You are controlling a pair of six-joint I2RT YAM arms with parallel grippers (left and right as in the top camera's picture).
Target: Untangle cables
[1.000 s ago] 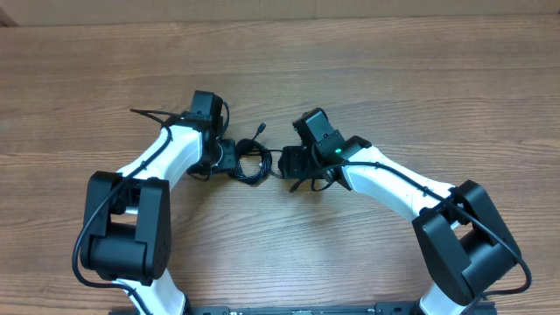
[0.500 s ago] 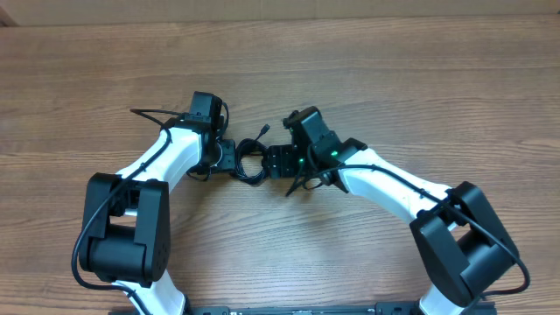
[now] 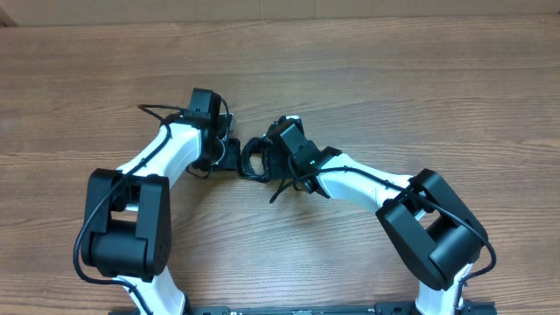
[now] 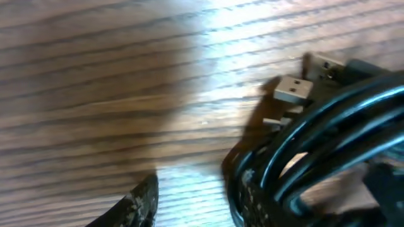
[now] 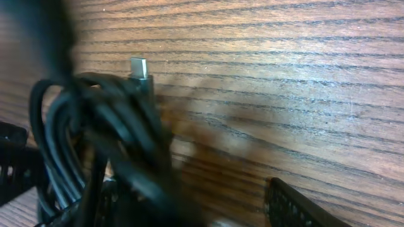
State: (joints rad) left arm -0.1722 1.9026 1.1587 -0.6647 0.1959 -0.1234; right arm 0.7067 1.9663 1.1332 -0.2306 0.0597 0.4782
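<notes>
**Desk editor:** Pictured at left?

**Photographer:** Left claw (image 3: 234, 157), low on the desk (image 3: 394, 79), parted with bare wood showing in the gap, pinching nothing. Hard beside one finger (image 4: 243, 189): the cables (image 3: 254, 157), wound in a tight black coil at mid-desk, with a silver plug (image 4: 293, 90) poking out.

**Desk editor:** And moving right?

**Photographer:** Right claw (image 3: 269, 160), spread wide astride the same coil, not yet closed on it.

**Desk editor:** Best way through this step?

**Photographer:** Probably: close the left on a single outer loop, pin the remainder with the right, then draw apart slowly. Mind the plug ends, likely to snag inside the loops. Avoid seizing the whole bundle at both sides; risks only tightening it.
</notes>
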